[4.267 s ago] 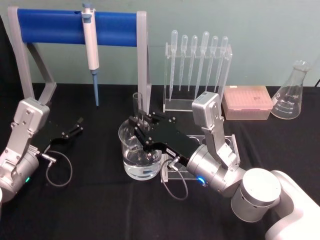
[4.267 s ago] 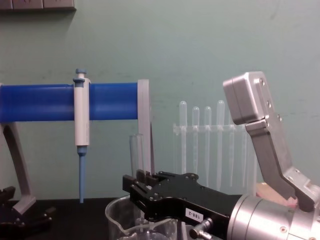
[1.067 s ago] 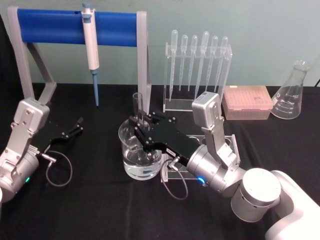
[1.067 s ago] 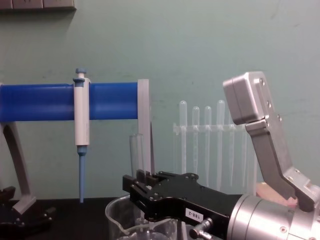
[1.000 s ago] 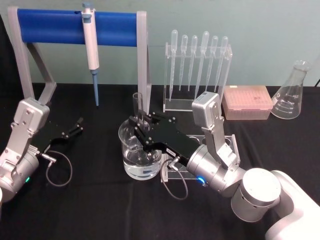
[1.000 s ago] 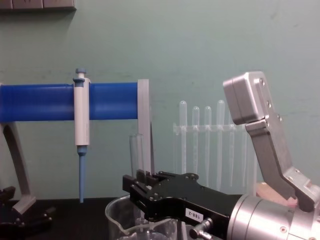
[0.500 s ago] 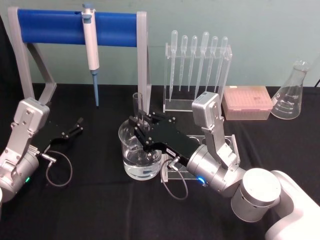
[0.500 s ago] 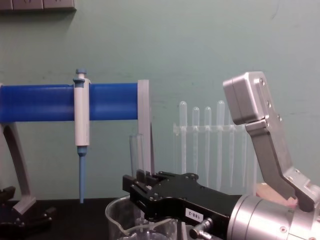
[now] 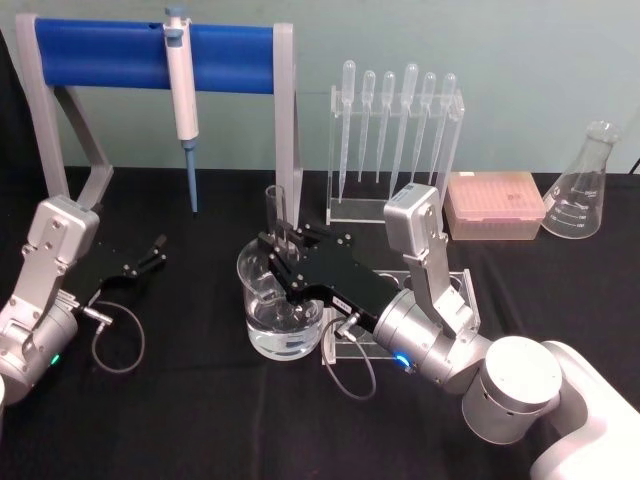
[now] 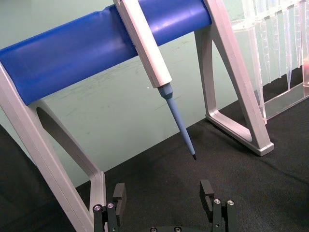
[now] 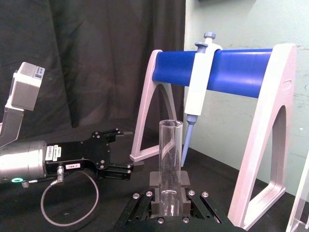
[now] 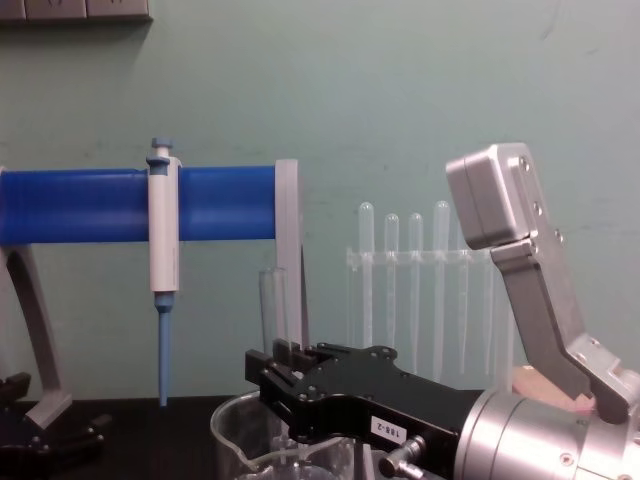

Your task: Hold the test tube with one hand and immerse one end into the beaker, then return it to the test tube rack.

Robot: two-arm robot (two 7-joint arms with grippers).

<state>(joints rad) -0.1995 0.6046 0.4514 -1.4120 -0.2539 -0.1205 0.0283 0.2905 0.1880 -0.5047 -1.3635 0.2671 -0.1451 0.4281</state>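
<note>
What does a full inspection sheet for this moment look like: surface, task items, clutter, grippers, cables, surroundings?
Surface: black cloth-covered table.
Job's things: test tube upright, lower end inside the beaker, which holds clear liquid.
Clutter: micropipette hanging on a blue stand; rack of plastic pipettes; pink tip box; Erlenmeyer flask.
Grippers: right gripper shut on the test tube above the beaker; left gripper open, parked low at the table's left.
Cables: loop by the left wrist; another under the right wrist.
Surroundings: pale green wall.
</note>
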